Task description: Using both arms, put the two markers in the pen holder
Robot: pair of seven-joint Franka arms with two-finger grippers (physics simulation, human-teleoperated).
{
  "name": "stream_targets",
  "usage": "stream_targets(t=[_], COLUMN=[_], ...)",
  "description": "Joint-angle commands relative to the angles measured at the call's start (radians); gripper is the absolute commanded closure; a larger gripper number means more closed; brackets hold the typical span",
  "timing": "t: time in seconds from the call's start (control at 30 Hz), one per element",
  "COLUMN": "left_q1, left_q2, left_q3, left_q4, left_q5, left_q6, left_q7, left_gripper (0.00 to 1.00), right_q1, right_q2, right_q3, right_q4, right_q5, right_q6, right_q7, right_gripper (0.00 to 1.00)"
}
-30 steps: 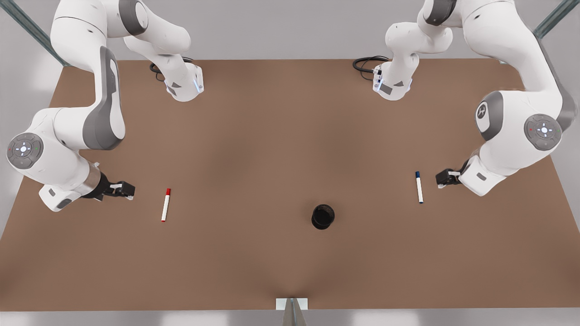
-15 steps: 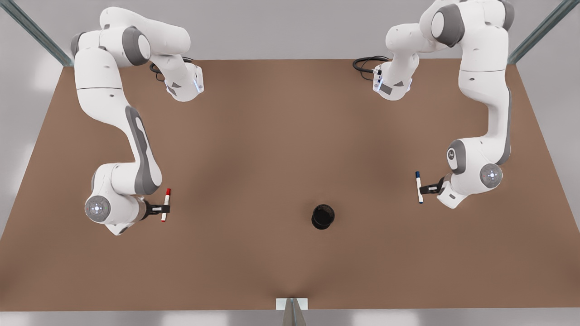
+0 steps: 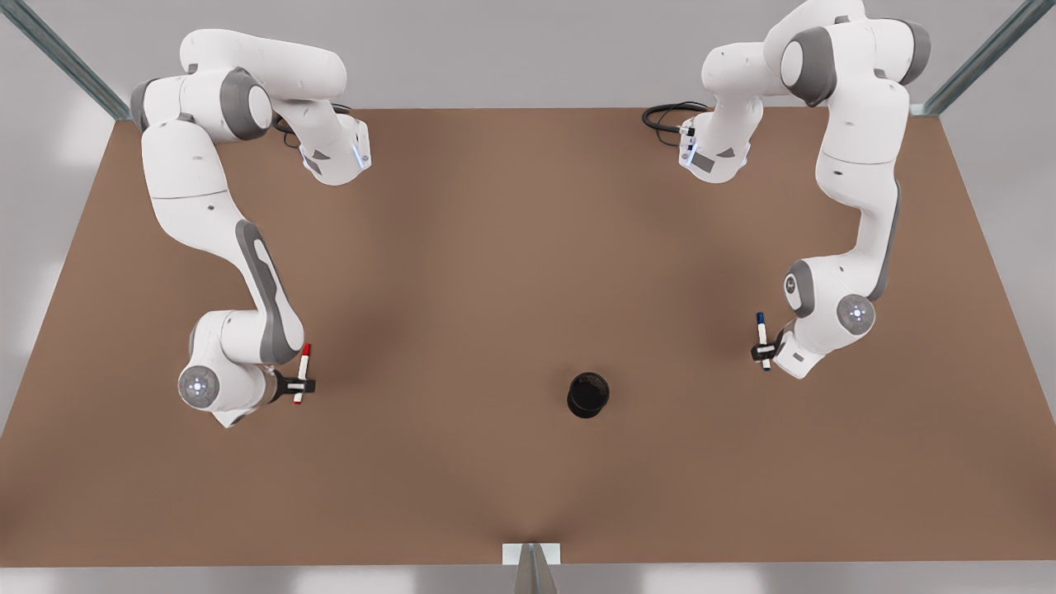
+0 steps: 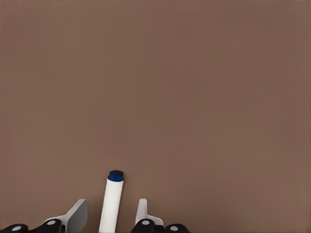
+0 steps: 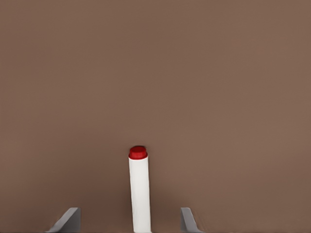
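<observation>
The red-capped marker [image 3: 304, 365] lies flat on the brown table [image 3: 511, 272] at the front view's left. My right gripper [image 3: 300, 385] is low over its tail half, open, a finger on either side of the barrel [image 5: 139, 194] with wide gaps. At the front view's right, the blue-capped marker [image 3: 761, 332] lies flat with my left gripper [image 3: 764, 352] open astride it. The fingers [image 4: 77, 216] stand close to the barrel [image 4: 112, 204] without touching. The black pen holder [image 3: 588, 394] stands upright between the two markers, nearer the table's front.
Both arm bases [image 3: 334, 153] [image 3: 714, 153] are mounted at the table's back edge, with black cables [image 3: 664, 115] beside them. A metal post [image 3: 531, 565] rises at the middle of the front edge. Open tabletop separates each marker from the holder.
Both arms swung inward and down from the outer edges of the table. Each gripper came over its marker and now straddles it. Neither marker nor the holder has moved.
</observation>
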State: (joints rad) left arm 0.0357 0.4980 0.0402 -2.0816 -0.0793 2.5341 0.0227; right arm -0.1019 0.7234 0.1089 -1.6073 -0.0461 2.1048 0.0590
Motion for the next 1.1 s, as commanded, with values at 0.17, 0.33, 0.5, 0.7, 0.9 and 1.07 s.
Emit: stream_targets(t=[0.17, 0.33, 0.5, 0.7, 0.9, 1.07], left_q1=[0.000, 0.000, -0.002, -0.002, -0.002, -0.002], left_q2=[0.019, 0.022, 0.030, 0.031, 0.033, 0.037], left_q3=[0.000, 0.000, 0.000, 0.000, 0.000, 0.000], left_q4=[0.001, 0.001, 0.003, 0.003, 0.005, 0.005], left_q5=[0.003, 0.003, 0.003, 0.003, 0.003, 0.003], left_q6=[0.037, 0.035, 0.035, 0.035, 0.035, 0.035], left_q7=[0.033, 0.033, 0.031, 0.031, 0.031, 0.029], left_gripper=[0.43, 0.54, 0.58, 0.65, 0.68, 0.69], right_q1=[-0.007, -0.004, -0.007, -0.004, 0.010, 0.177], right_q2=[0.011, 0.028, 0.047, 0.051, -0.033, -0.025], right_q3=[0.000, 0.000, 0.000, 0.000, 0.081, 0.101], right_q4=[0.004, 0.003, 0.003, 0.003, 0.089, 0.268], right_q5=[-0.006, -0.005, -0.005, -0.005, -0.006, -0.008], right_q6=[0.093, 0.107, 0.142, 0.136, -0.054, -0.074], right_q7=[-0.004, -0.008, -0.021, -0.022, 0.081, 0.350], right_gripper=[0.37, 0.41, 0.46, 0.75, 0.79, 0.79])
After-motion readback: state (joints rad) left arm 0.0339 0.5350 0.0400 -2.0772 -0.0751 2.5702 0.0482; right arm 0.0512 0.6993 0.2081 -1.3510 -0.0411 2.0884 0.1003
